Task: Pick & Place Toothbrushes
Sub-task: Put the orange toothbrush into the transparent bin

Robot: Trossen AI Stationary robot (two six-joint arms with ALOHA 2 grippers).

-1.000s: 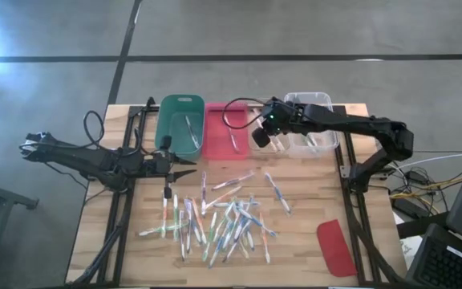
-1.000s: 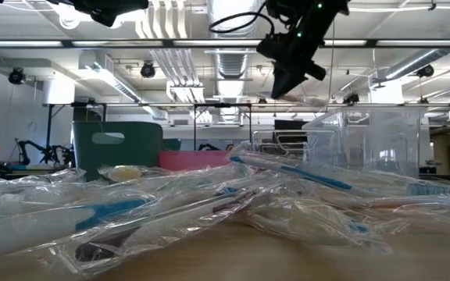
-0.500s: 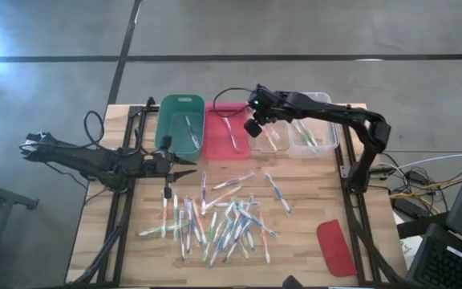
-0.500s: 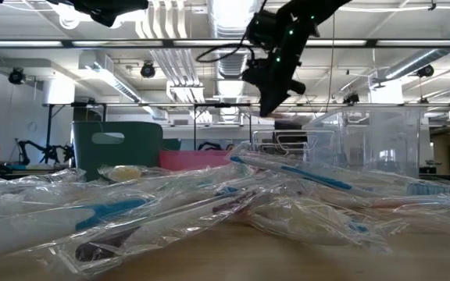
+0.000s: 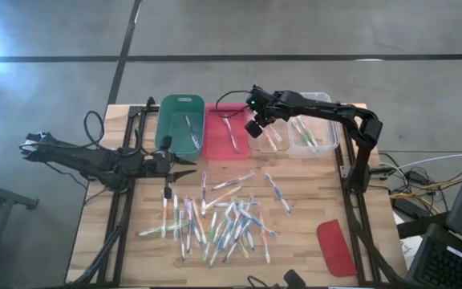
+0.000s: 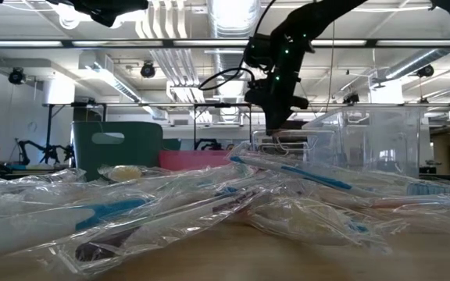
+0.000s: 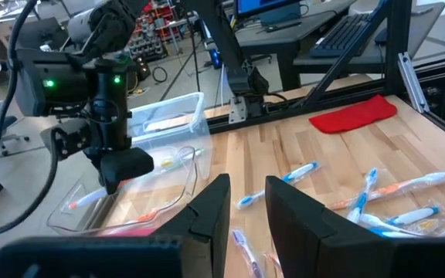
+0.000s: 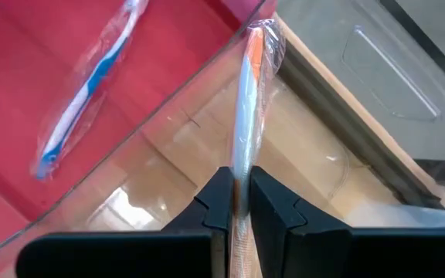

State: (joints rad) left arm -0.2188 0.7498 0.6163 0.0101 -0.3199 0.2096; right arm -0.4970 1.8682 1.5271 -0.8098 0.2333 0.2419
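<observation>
Right pincer (image 8: 238, 202) is clamped on one wrapped toothbrush (image 8: 247, 108), orange-tipped. Its long axis runs straight out between the fingers, orange end away from the wrist. In the high view that pincer (image 5: 257, 128) hangs at about 12 o'clock on the desk (image 5: 303, 209), over the near-left clear bin (image 5: 271, 140), just beside the red bin (image 5: 217, 132).

Left pincer (image 5: 189, 166) is at 9 o'clock, pointing toward the desk's centre. Its fingers (image 7: 211, 207) stand partly apart with nothing between them.

Bins along the far edge, counted: one green bin (image 5: 175, 128), one red, two clear. The green holds one brush; the red holds one blue brush (image 8: 83, 100), lying slantwise. The right clear bin (image 5: 315, 132) holds a few; exact count unclear.

The loose pile (image 5: 215, 217) at desk centre has some dozens, axes pointing every way. One red cloth (image 5: 335, 247) lies at 5 o'clock.
</observation>
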